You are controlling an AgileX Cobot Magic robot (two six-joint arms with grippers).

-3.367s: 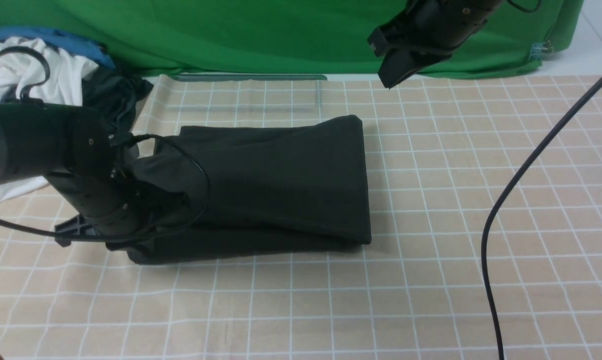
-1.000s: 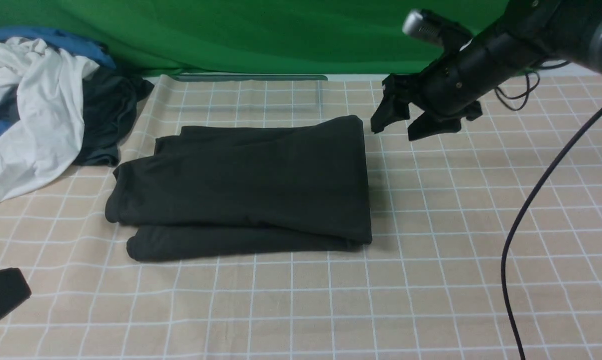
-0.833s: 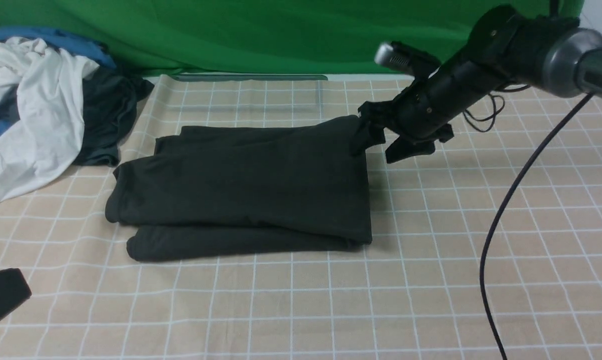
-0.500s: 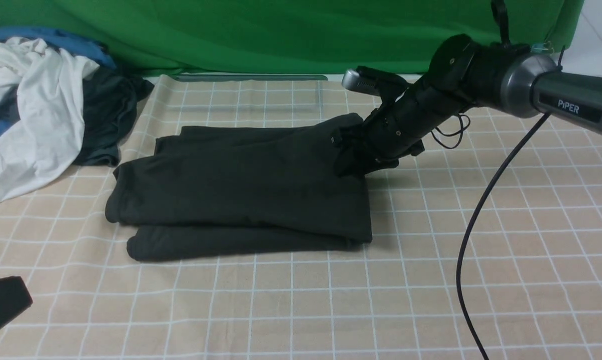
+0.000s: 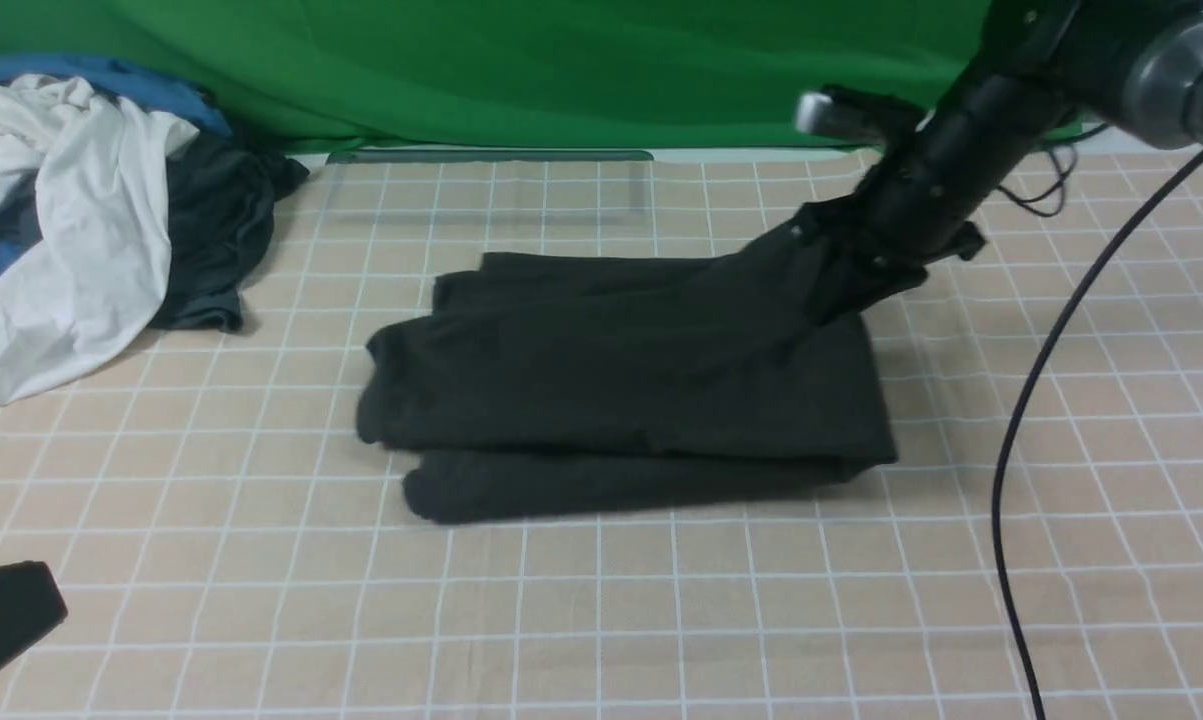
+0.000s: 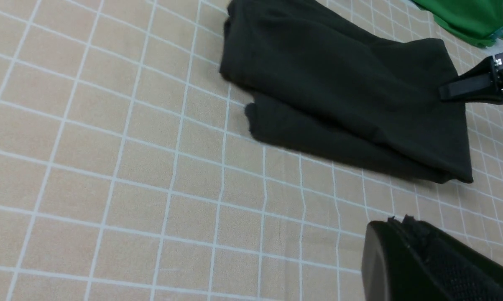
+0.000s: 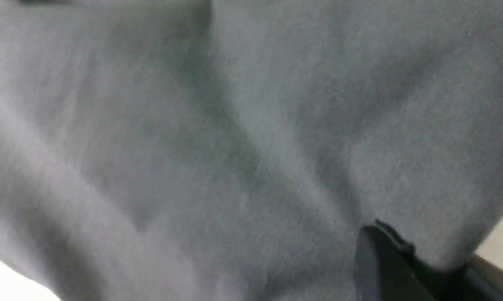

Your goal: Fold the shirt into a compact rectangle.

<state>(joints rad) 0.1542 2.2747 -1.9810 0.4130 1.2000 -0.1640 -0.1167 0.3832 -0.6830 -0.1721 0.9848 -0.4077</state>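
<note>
Shirt (image 5: 621, 390) folded on checked cloth (image 5: 601, 620), right gripper (image 5: 829, 285) jaws clamped on its far corner, left jaws closed and empty.

the right gripper (image 5: 841, 285) tips are pinching the raised shirt (image 5: 641, 380) corner at 2 o'clock. blurred cloth fills the right wrist view. the left gripper (image 5: 6, 610) is cut off at 8 o'clock.
</note>
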